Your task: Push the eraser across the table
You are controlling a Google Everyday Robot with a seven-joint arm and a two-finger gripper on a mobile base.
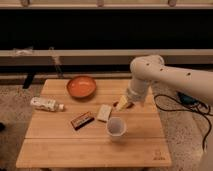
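The eraser [82,120], a small flat dark brown bar with tan markings, lies near the middle of the light wooden table [60,150]. My gripper [123,104] hangs from the white arm that comes in from the right. It is low over the table, to the right of the eraser, just right of a pale beige flat block [104,113] and above a translucent cup [116,127]. A small reddish-brown thing shows at the gripper's tip.
An orange bowl [81,86] stands at the back of the table. A plastic bottle [46,104] lies on its side at the left. A dark logo [159,157] marks the front right corner. Cables lie on the floor at the right.
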